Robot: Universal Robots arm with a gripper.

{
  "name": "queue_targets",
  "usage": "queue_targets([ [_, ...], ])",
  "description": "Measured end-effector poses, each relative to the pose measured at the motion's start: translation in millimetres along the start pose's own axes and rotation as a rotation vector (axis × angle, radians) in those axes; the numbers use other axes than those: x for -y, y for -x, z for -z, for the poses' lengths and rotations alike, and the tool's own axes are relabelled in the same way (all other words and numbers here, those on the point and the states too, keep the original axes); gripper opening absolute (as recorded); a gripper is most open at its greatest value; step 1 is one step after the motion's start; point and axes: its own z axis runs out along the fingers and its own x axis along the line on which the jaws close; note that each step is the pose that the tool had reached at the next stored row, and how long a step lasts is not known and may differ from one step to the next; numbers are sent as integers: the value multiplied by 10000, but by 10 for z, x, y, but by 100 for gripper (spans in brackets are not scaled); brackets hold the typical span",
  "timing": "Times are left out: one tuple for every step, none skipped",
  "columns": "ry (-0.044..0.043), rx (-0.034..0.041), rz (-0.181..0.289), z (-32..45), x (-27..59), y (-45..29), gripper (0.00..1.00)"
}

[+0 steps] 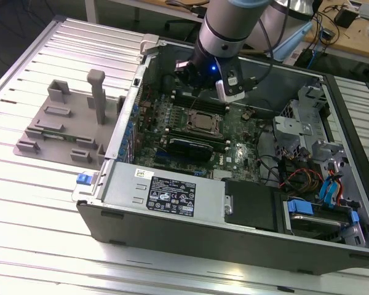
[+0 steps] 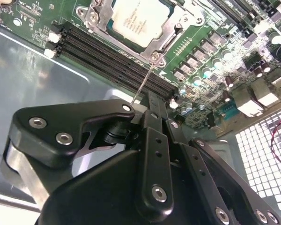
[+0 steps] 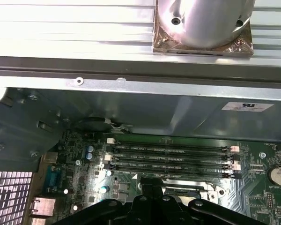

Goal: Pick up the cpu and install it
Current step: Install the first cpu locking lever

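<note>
Cpu (image 2: 138, 21): seated in motherboard socket (image 2: 166, 44), retention frame unlatched; claw (image 1: 210, 83) above memory slots (image 3: 171, 157), finger state undeterminable.

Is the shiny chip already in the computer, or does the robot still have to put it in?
Looks mostly done: the cpu already lies inside the socket frame on the motherboard. In hand: nothing that I can see; the gripper hangs above the memory slots, beside the socket. I cannot tell whether the frame is locked down yet.
</note>
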Motion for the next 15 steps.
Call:
queue_targets([
  [5, 0, 1, -4, 2, 4, 11],
  [15, 2, 0, -8, 3, 6, 11],
  [28, 2, -1, -12, 3, 5, 11],
  [48, 3, 2, -20, 3, 7, 11],
  [62, 3, 4, -26, 3, 8, 11],
  [75, 4, 5, -32, 3, 8, 11],
  [96, 4, 7, -41, 3, 9, 11],
  [111, 5, 9, -48, 3, 9, 11],
  [122, 6, 8, -53, 3, 9, 11],
  [133, 6, 8, -61, 4, 10, 11],
  [135, 6, 8, -65, 5, 10, 11],
  [135, 6, 7, -67, 6, 10, 11],
  [137, 6, 8, -71, 7, 16, 11],
  [138, 7, 8, -74, 8, 25, 11],
  [138, 7, 8, -76, 9, 35, 11],
])
